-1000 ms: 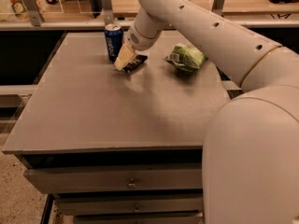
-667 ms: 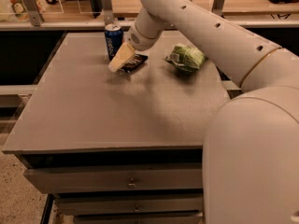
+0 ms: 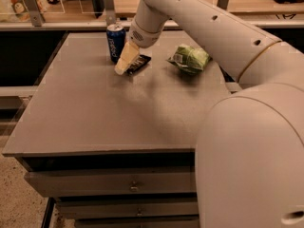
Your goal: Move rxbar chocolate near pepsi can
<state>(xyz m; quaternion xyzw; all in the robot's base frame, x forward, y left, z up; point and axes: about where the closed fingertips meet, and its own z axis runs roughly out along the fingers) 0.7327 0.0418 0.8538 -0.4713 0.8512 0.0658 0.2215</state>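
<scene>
The robot's pale, cream-coloured gripper hangs over the back part of the flat grey surface, pointing down and to the left, with its tip at or just above the tabletop. Whether it is open or closed cannot be told from this angle, nor whether it is in contact with anything. The rxbar chocolate, a small flat black wrapper with pale print, lies on the surface just beside the gripper on its right, with its left end hidden behind the gripper. The pepsi can, an upright dark blue soda can with white vertical lettering and a silver top, stands just behind and to the left of the gripper, near the bar but not touching it. A crumpled green snack bag rests farther right on the surface, apart from the bar. The thick white arm reaches in from the right and fills much of that side of the view. Below the front edge of the surface sit grey drawers with small knobs.
</scene>
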